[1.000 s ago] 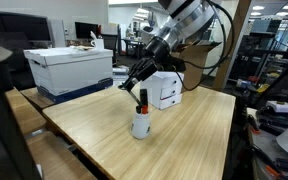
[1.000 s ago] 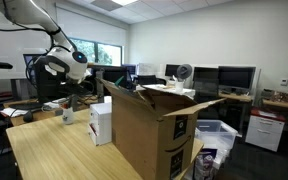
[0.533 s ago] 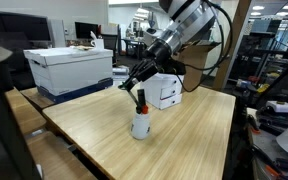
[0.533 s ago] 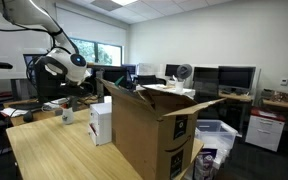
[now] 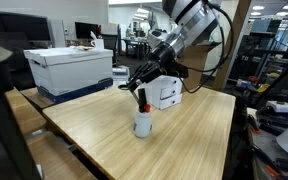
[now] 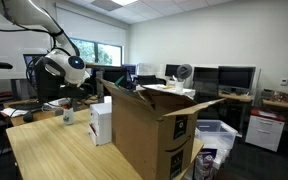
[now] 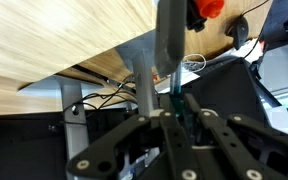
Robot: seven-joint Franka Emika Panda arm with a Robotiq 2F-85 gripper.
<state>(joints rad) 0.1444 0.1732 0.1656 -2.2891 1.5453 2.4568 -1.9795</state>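
Note:
My gripper (image 5: 140, 90) hangs just above a white cup (image 5: 143, 124) on the wooden table (image 5: 189, 140). A dark pen with a red tip (image 5: 142, 106) stands between the jaws and the cup's mouth. In the wrist view the jaws (image 7: 170, 112) are shut on a thin grey-and-teal pen (image 7: 169, 50), and a red blob (image 7: 206, 8) shows near its far end. The gripper (image 6: 74, 97) and the cup (image 6: 67, 116) also show small in an exterior view.
A small white box (image 5: 165, 91) stands on the table right behind the cup; it also shows in an exterior view (image 6: 101, 122). A white storage bin (image 5: 70, 68) sits to one side. A large open cardboard box (image 6: 154, 130) stands on the table.
The arm has shifted very slightly sideways above the cup. The jaws stay shut on the pen and the cup has moved slightly.

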